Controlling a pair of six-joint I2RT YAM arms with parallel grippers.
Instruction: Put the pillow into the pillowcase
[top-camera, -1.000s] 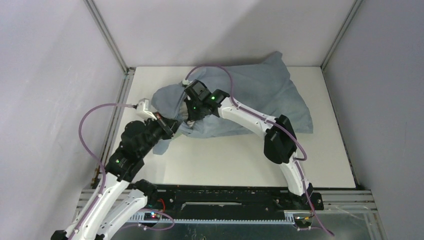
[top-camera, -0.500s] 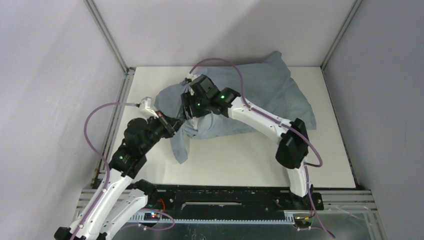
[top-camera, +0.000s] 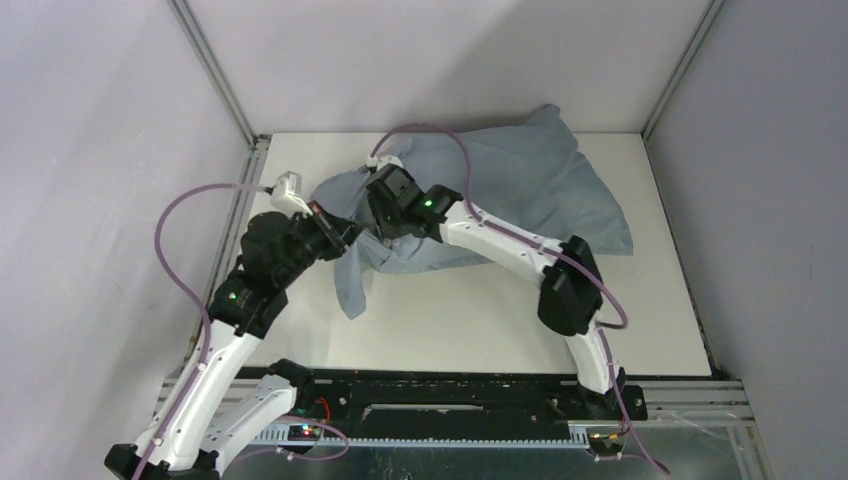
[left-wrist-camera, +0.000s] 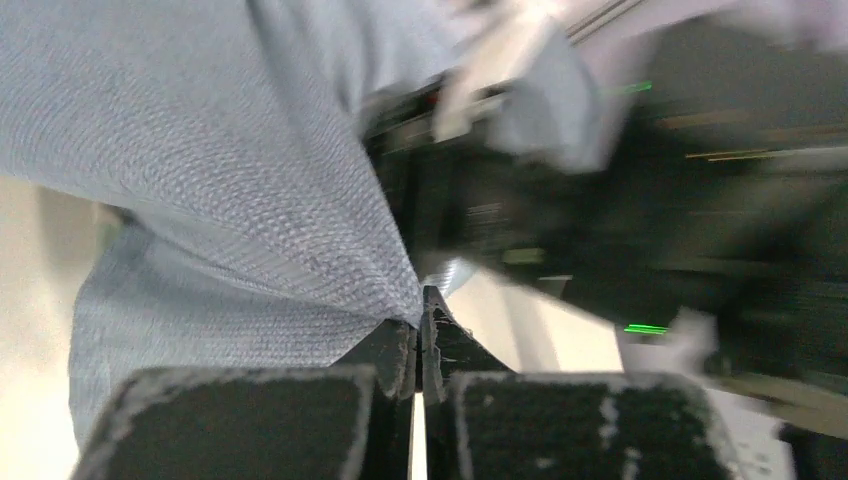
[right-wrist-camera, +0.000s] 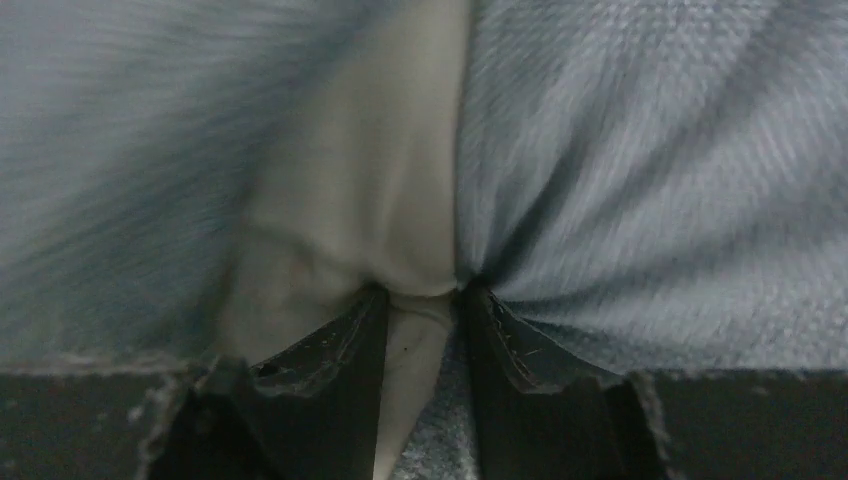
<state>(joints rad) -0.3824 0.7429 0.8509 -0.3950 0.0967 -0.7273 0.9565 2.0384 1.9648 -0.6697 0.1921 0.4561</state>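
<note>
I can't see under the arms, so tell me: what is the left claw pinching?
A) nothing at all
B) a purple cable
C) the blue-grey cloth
C: in the left wrist view the left gripper is shut, with the blue-grey pillowcase bunched into its closed tips.

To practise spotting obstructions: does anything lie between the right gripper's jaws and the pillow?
Nothing visible does. The cream pillow bunches directly between the jaws of the right gripper, with the blue-grey pillowcase lying on either side.
</note>
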